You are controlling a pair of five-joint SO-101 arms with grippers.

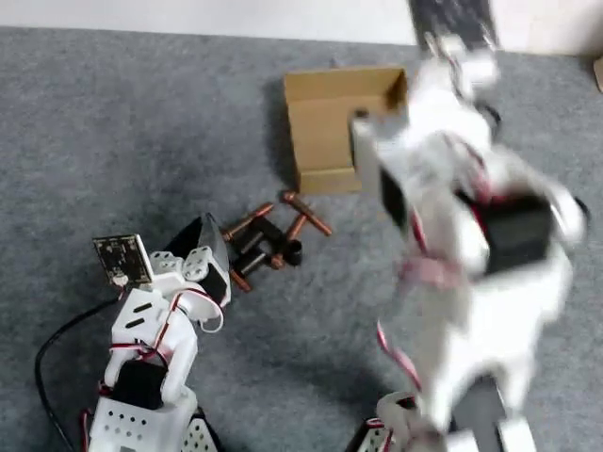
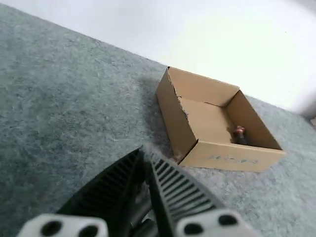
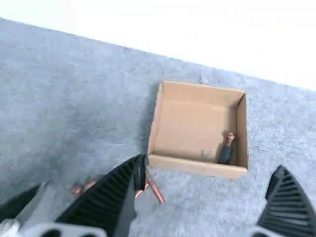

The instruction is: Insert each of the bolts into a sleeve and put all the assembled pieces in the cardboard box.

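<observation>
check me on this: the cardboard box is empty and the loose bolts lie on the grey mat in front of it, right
Not quite. The cardboard box is not empty: one bolt in a sleeve already lies inside, near a side wall, as the right wrist view shows. The loose bolts do lie on the grey mat in front of it.

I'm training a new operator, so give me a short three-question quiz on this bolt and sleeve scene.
1. True or false: loose bolts lie on the grey carpet, outside the cardboard box.
2. How many assembled pieces are in the box? A) none B) one C) three
3. Fill in: the left gripper is shut, and the right gripper is ____.
Key: 1 true; 2 B; 3 open.
</observation>
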